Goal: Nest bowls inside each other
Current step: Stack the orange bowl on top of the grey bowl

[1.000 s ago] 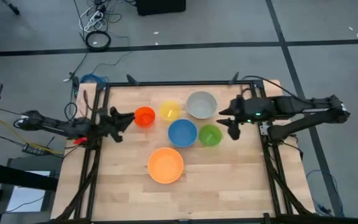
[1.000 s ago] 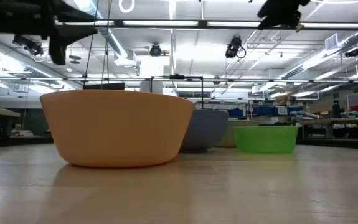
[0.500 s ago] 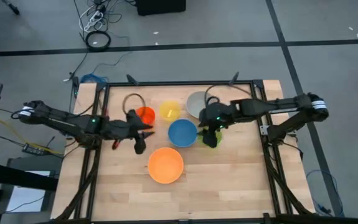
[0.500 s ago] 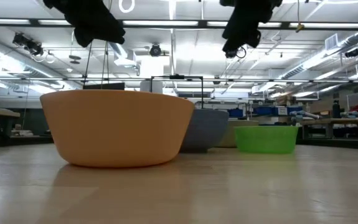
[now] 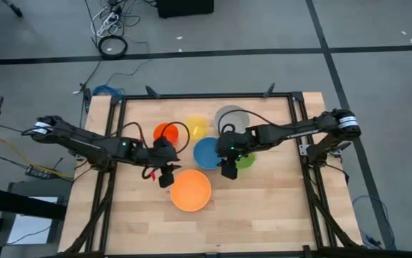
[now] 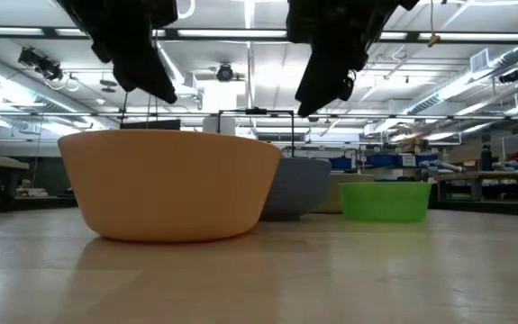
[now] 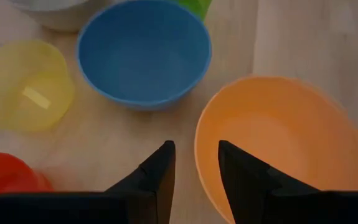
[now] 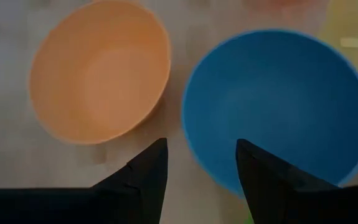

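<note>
Six bowls rest on their bases on the wooden table: red-orange (image 5: 165, 132), yellow (image 5: 196, 128), grey (image 5: 228, 114), blue (image 5: 207, 153), green (image 5: 247, 161) and, nearest the front, light orange (image 5: 190, 190). My left gripper (image 5: 165, 178) hangs open above the light orange bowl's left rim (image 7: 198, 146), fingers slanting down and touching nothing. My right gripper (image 5: 228, 172) hangs open above the near rim of the blue bowl (image 8: 272, 106), between that bowl and the green one. In the low view both grippers (image 6: 155, 85) (image 6: 317, 94) stand clear above the bowls.
A dark metal frame (image 5: 206, 96) runs along the table's far edge and down both sides. Bare wood lies in front of the light orange bowl (image 5: 248, 215). The right arm (image 5: 284, 132) reaches across the grey and green bowls.
Both grippers have come in from the table's sides toward its middle. The left one went right and toward the near edge, tipping downward, up to the light orange bowl. The right one went left and down, past the green bowl to the blue one. No bowl has moved.
</note>
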